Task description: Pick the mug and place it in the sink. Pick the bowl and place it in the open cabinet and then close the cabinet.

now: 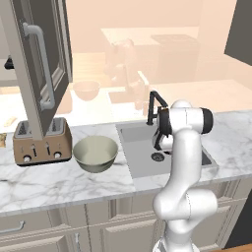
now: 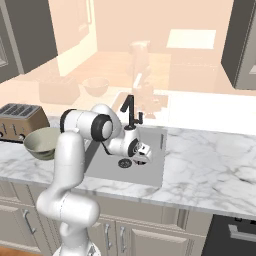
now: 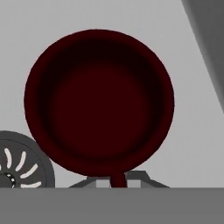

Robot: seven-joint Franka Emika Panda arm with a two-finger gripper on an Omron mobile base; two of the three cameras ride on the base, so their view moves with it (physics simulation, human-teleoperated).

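The gripper point(image 3: 117, 178) was clamped on the mug's point(image 3: 99, 103) handle, low in the sink point(image 2: 155, 172); the hand view showed the drain point(image 3: 17, 164) beside it.

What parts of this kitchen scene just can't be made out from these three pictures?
- Mug: hand view looks into it from above; its outside is hidden.
- Sink: the arm blocks its right half in the left base view.
- Cabinet: cut off by the picture's top edge.
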